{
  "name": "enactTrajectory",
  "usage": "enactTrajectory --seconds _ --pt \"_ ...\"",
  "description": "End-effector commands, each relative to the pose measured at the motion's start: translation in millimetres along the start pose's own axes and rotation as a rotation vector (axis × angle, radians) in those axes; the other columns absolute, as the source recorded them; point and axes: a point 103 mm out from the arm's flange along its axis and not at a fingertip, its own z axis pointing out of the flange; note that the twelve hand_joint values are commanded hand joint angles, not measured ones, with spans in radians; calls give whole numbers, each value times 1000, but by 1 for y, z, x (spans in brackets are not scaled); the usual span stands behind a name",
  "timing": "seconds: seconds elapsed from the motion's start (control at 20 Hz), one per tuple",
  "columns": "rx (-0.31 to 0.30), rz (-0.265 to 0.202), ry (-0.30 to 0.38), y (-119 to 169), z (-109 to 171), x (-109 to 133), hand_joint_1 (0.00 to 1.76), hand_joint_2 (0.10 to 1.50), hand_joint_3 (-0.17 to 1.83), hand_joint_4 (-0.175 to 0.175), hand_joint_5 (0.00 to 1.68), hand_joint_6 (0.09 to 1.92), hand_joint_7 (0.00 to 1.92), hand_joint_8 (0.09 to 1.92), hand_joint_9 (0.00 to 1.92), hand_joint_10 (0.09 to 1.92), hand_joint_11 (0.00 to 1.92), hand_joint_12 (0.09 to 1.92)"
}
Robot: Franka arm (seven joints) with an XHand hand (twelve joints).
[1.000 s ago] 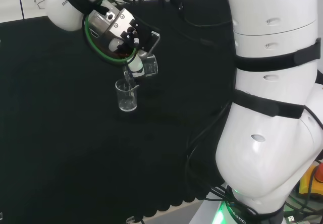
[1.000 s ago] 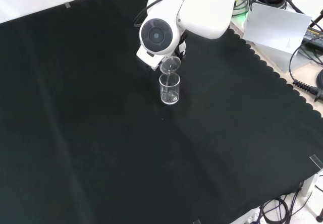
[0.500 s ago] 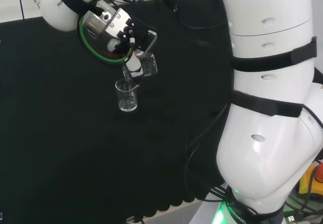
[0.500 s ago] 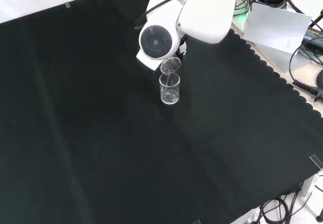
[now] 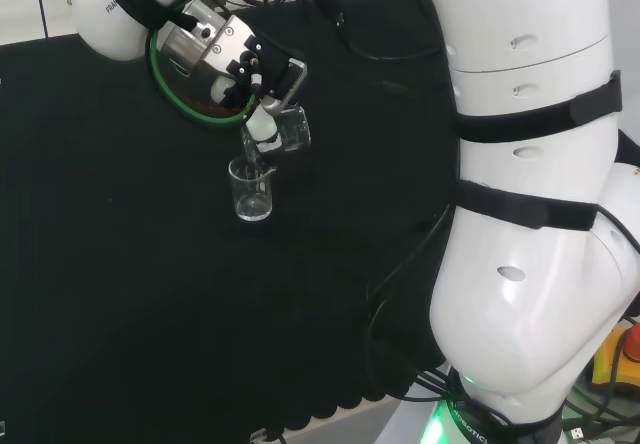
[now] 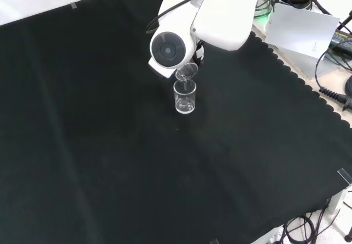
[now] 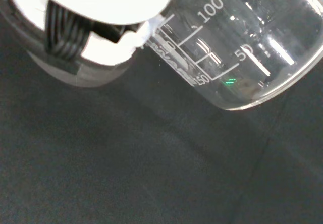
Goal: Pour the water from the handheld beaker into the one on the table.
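A small clear beaker (image 5: 251, 190) stands upright on the black cloth (image 5: 120, 284); the front view shows it as beaker (image 6: 185, 96). Just above its rim the hand (image 5: 258, 76) is shut on a second clear beaker (image 5: 283, 130), tipped steeply with its lip over the standing one. In the front view the tipped beaker (image 6: 186, 72) shows its round mouth right above the standing beaker, half behind the arm's white link (image 6: 168, 49). The wrist view shows the held beaker (image 7: 237, 47) close up with printed graduation marks, and a white part of the hand (image 7: 101, 2) against it.
The arm's big white links (image 5: 540, 214) stand at the head view's right. A white sheet (image 6: 305, 29), cables and boxes lie past the cloth's scalloped edge at the front view's upper right. Black cloth spreads wide around the standing beaker.
The hand and wrist have shifted slightly up and left in the head view, tipping the held beaker a little further. The standing beaker has stayed in place.
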Motion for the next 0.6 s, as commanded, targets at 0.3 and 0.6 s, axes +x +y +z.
enactTrajectory --seconds 0.3,0.6 --pt "0 -4 -1 -1 0 1 1322 653 577 -175 1385 397 1458 331 1762 87 1347 689" --pt "-6 -4 -9 -1 -1 3 1322 653 580 -175 1383 403 1455 338 1762 87 1347 689"
